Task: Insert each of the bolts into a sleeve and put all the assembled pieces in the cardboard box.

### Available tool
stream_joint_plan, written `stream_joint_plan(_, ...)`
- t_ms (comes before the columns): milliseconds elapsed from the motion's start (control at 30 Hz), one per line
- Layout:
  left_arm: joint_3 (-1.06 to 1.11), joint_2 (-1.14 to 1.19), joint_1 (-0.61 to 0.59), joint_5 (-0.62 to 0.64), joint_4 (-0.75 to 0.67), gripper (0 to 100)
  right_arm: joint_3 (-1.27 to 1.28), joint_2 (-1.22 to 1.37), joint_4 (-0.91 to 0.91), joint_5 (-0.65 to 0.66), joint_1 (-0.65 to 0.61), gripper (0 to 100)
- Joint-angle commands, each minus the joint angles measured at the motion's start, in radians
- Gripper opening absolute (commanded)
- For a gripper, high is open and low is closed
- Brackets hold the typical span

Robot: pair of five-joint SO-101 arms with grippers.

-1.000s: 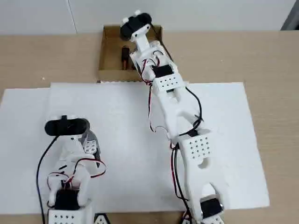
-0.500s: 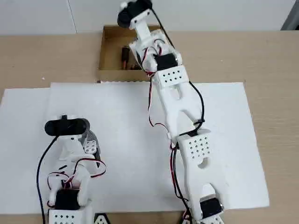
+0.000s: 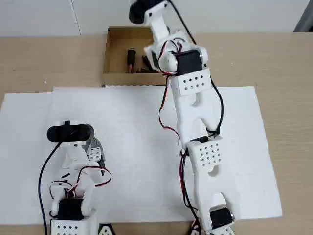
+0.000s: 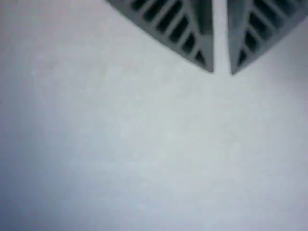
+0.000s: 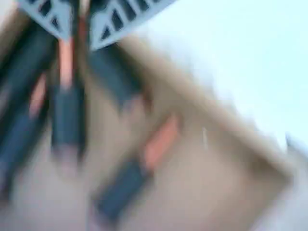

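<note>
The right end effector hangs over the cardboard box at the far edge of the surface. Blur hides whether it is closed or parted, so I cannot tell. Beneath it lie assembled pieces, each an orange bolt in a black sleeve. One is in line with it and another lies slanted to one side.

Since a second ago the right arm has swung toward the box's right side, uncovering more of the floor, where one assembled piece has stayed put. The left end effector has not moved. It is all but closed, with a thin slit between its fingers, gripping nothing just above the white paper.
</note>
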Motion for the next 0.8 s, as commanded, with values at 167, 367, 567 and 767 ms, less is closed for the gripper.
stream_joint_plan(167,-0.010,-0.011,-0.005,-0.005,0.000,0,-0.075,-0.282,0.111,-0.138,0.090,0.2)
stream_joint_plan(367,-0.010,-0.011,-0.005,-0.005,0.000,0,-0.074,-0.407,0.125,-0.140,0.180,0.2)
stream_joint_plan(567,-0.010,-0.011,-0.005,-0.005,0.000,0,-0.031,-0.507,0.133,-0.140,0.288,0.2)
stream_joint_plan(767,-0.010,-0.011,-0.005,-0.005,0.000,0,0.269,-0.743,0.128,-0.137,0.337,0.2)
